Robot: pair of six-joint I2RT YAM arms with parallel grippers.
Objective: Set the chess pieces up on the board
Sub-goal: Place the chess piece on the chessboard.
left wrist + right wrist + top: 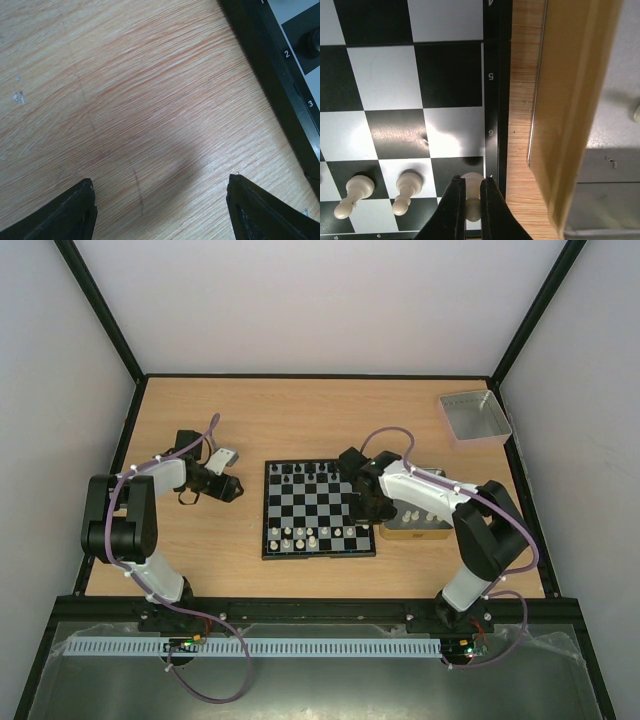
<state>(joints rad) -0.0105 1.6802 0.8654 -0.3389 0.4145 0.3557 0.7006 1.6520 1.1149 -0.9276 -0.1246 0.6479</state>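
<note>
The right pincer (472, 186) is closed almost all the way on a white pawn (471, 179), with one finger (455, 200) pressed against each side of it. The pawn sits over the square at the edge of the board (496, 100), right against the black rim. Whether its foot touches the square cannot be told. Two more white pawns (407, 192) stand upright beside it in the same row, each on its own square. Just past the rim is a strip of bare table (520, 125), then the tan-rimmed tray (570, 100).

From above, the right pincer (370, 505) hangs over the right side of the board (318, 554). White pieces (310, 535) line the near side and black pieces (300, 472) the far side. More pale pieces (410, 515) lie in the tan-rimmed tray (415, 534), which stands just off the board's right side. A grey tray (474, 416) sits well apart at the far right corner.

The left pincer (160, 180) is spread wide and holds nothing. It hovers over bare wood just left of the board (265, 65), where one black piece (312, 42) shows.
</note>
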